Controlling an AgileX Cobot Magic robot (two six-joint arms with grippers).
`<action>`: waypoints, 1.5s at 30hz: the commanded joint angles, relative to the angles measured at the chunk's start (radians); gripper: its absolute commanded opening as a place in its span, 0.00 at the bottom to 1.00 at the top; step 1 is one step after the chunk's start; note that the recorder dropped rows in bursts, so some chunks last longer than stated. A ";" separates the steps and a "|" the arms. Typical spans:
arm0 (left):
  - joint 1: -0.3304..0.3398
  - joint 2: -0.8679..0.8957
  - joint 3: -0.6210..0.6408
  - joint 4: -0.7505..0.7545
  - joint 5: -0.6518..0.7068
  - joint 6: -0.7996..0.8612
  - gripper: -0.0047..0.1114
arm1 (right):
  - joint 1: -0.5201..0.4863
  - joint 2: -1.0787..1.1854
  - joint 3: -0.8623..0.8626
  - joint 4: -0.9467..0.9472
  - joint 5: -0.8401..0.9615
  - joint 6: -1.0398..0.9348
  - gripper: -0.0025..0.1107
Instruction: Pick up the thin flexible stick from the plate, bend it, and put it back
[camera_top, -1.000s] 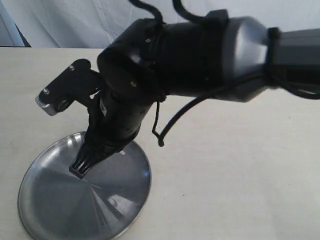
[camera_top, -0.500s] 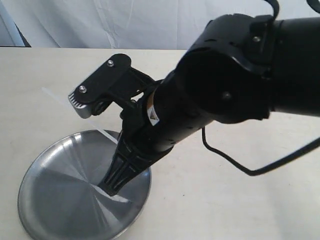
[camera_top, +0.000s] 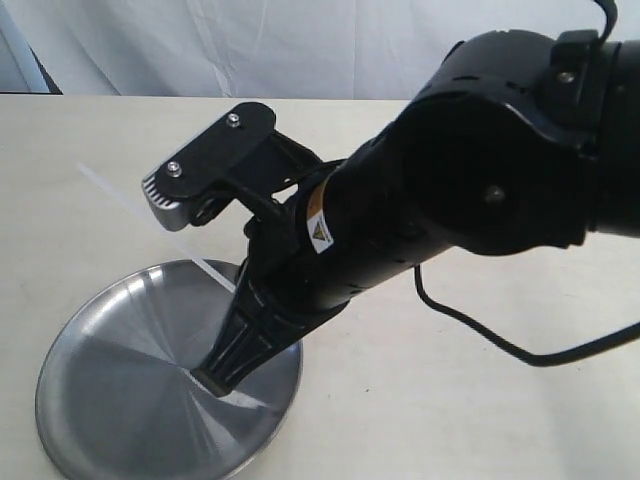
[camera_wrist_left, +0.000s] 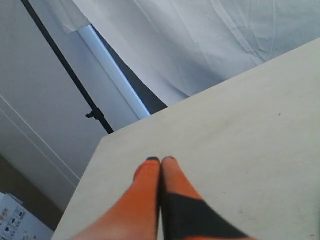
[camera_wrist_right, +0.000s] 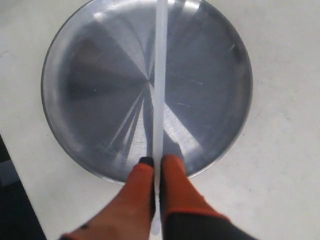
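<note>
The plate (camera_top: 110, 410) is a round shiny steel dish at the near left of the pale table. My right gripper (camera_top: 215, 380) reaches across from the right and hangs high above the plate's right half. It is shut on the thin flexible stick (camera_top: 140, 212), a whitish strip that slants up and away to the left, with a short end poking out below the fingers. The right wrist view has the stick (camera_wrist_right: 160, 75) running straight out from the gripper (camera_wrist_right: 156, 161) across the plate (camera_wrist_right: 210, 75). My left gripper (camera_wrist_left: 160, 160) is shut on nothing over bare table.
A black cable (camera_top: 470, 325) loops down from the right arm over the table. White cloth (camera_top: 300, 40) hangs behind the table. In the left wrist view the table's edge (camera_wrist_left: 95, 155) drops off next to a black pole (camera_wrist_left: 65, 70).
The right arm has swung toward the plate's right side. The stick now shows, slanting up to the left from the shut fingers. Little has moved in the last half second.
</note>
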 joint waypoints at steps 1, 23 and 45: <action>-0.004 -0.006 0.002 0.044 -0.012 -0.002 0.04 | -0.004 -0.008 0.005 0.003 -0.016 -0.005 0.02; -0.004 -0.006 0.002 -0.097 -0.570 -0.193 0.04 | -0.004 -0.008 0.005 0.046 -0.024 -0.026 0.02; -0.004 -0.006 0.002 0.064 -0.588 -1.207 0.04 | -0.004 -0.020 0.005 0.337 -0.101 -0.189 0.02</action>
